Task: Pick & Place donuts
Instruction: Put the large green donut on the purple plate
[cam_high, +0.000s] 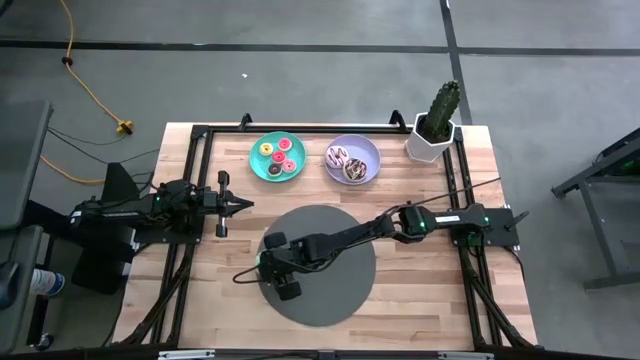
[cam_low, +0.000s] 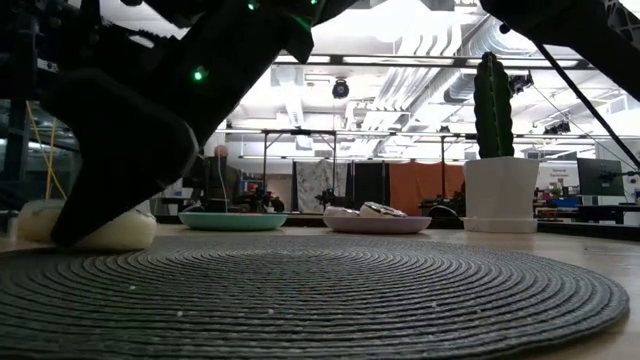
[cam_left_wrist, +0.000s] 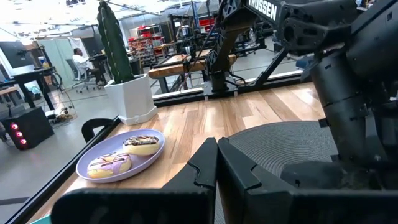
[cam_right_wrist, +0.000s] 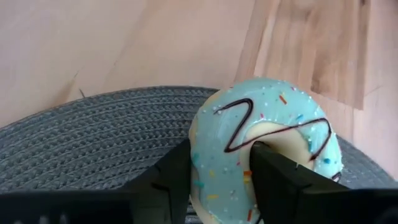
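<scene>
The wooden worktop (cam_high: 420, 290) carries a big dark grey woven disc (cam_high: 345, 290) at its middle, with a teal plate (cam_high: 262, 167) and a lilac plate (cam_high: 368, 150) side by side at the far edge and a potted cactus (cam_high: 436, 122) in the far right corner. The teal plate holds several little pink, red and yellow donuts (cam_high: 278, 158); the lilac one holds two larger donuts (cam_high: 345, 163), one lilac-iced and one white-iced, both chocolate-striped. At the disc's left rim, the right tool (cam_right_wrist: 219, 186) has its fingers partly closed around a pale-bodied donut (cam_right_wrist: 273, 134) with light blue-green icing, coloured sprinkles and a thin chocolate squiggle, one finger through its hole. The left tool (cam_high: 243, 205) waits at the left, fingers pressed together, empty.
</scene>
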